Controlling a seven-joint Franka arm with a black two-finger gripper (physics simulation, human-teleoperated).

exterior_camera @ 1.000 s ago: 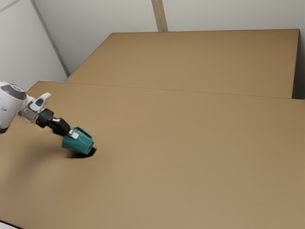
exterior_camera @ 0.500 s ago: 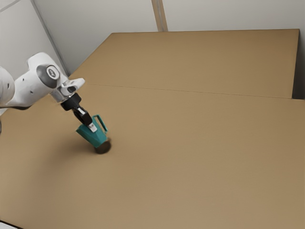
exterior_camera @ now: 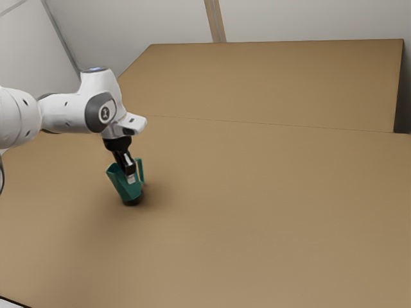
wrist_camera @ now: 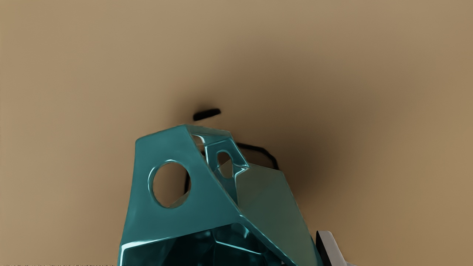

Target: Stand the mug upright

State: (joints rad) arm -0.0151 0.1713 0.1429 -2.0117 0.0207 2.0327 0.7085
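Observation:
In the exterior view my gripper (exterior_camera: 130, 176) points down at the teal mug (exterior_camera: 128, 190), shut on its side wall. The mug leans a little, its mouth tipped toward the exterior view's left and its handle on the right side. Its base is low at the table, over a dark shadow; whether it touches cannot be told. In the wrist view the gripper (wrist_camera: 305, 257) has one finger outside the wall of the mug (wrist_camera: 159, 225); the other is mostly hidden by the mug. The mouth and the handle's round opening face the camera.
The brown table (exterior_camera: 270, 212) extends widely around the mug, with a second brown surface (exterior_camera: 270, 83) beyond a thin seam. Pale walls (exterior_camera: 308, 19) stand behind it.
The hand and mug swung toward the exterior view's right, then my hand turned to point more steeply down. The mug went from lying strongly tilted to nearly upright, still held.

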